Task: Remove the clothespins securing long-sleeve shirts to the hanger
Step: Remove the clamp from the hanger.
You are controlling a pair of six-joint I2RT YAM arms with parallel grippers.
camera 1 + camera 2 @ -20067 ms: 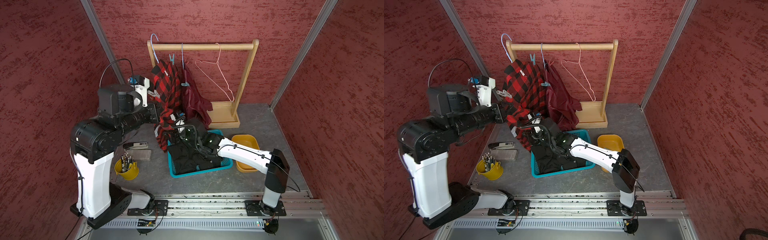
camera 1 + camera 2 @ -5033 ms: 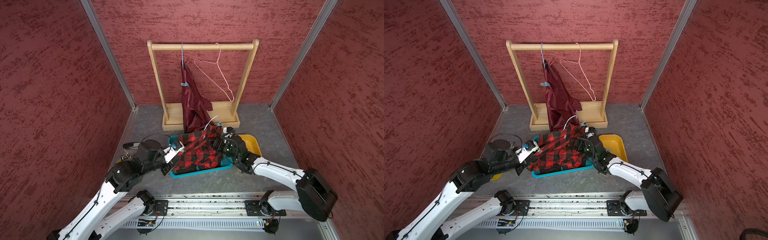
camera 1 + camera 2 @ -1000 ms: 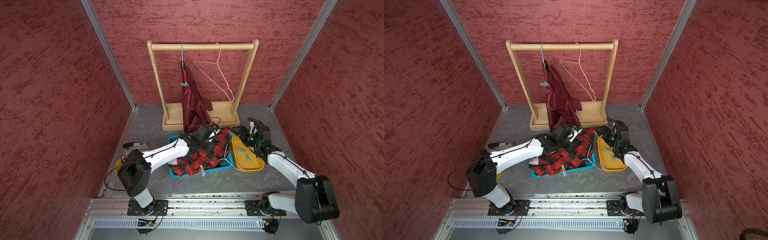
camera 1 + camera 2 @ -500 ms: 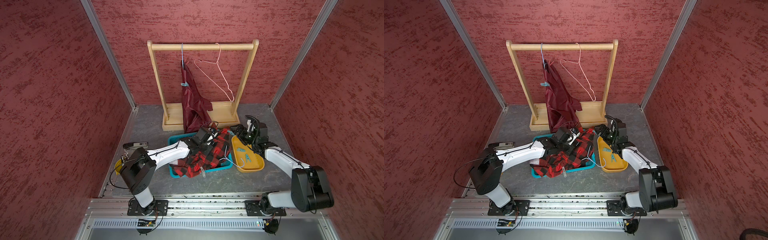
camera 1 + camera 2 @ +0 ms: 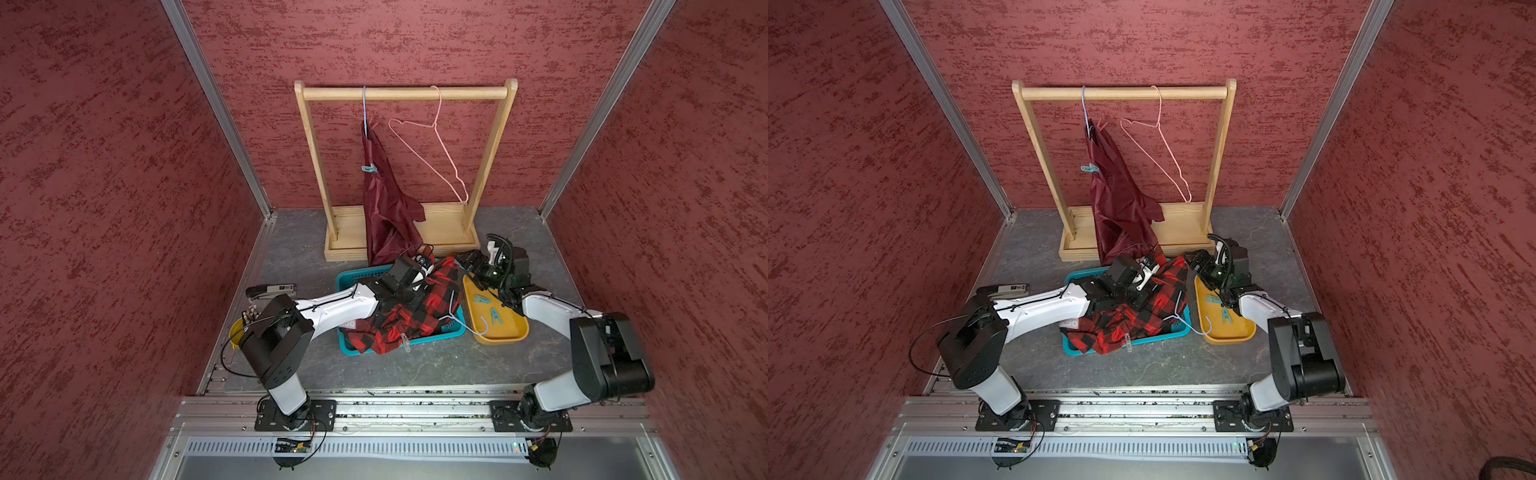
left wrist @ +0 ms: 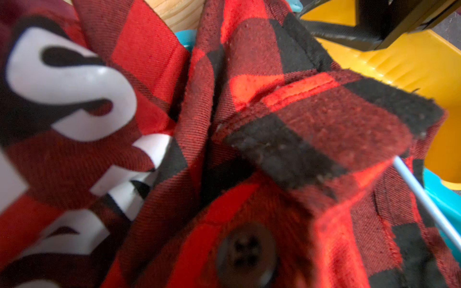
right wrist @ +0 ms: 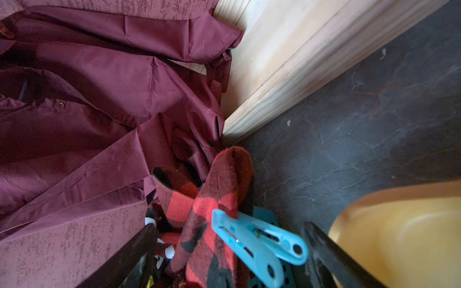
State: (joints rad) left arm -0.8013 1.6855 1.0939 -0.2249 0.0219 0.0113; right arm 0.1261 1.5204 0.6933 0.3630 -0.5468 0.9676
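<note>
Item inspected: one blue clothespin (image 7: 257, 245), at the lower centre of the right wrist view, clipped onto a raised fold of the red-and-black plaid shirt (image 7: 219, 179). It lies between the right fingers (image 7: 331, 251), which stand wide apart, one on each side. The pin's tail end is just beside the finger toward the right of the frame. Contact with either finger cannot be confirmed. The right fingers hold nothing.

In both top views the plaid shirt (image 5: 415, 320) is heaped in the teal basket (image 5: 347, 279) at frame centre and spills over its front edge. The left arm (image 5: 340, 305) reaches into the heap from the lower left. The left fingers are buried in fabric, and the left wrist view shows mostly plaid cloth and a button. How far they are open, and whether they hold anything, cannot be determined.

A second clothespin (image 5: 369, 168) is clipped to the maroon shirt (image 5: 386, 208). That shirt hangs from a blue hanger (image 5: 364, 108) on the wooden rack (image 5: 407, 93) in the upper centre. A pink hanger (image 5: 432, 141) hangs to its right on the same bar.

Two further clothespins (image 5: 482, 299) lie loose in the yellow tray (image 5: 513, 334), just right of the basket and apart from each other. A wire hanger (image 5: 469, 328), still partly inside the plaid shirt, lies across the basket edge and the tray rim. Basket, tray and rack stand on the grey counter (image 5: 299, 257).
</note>
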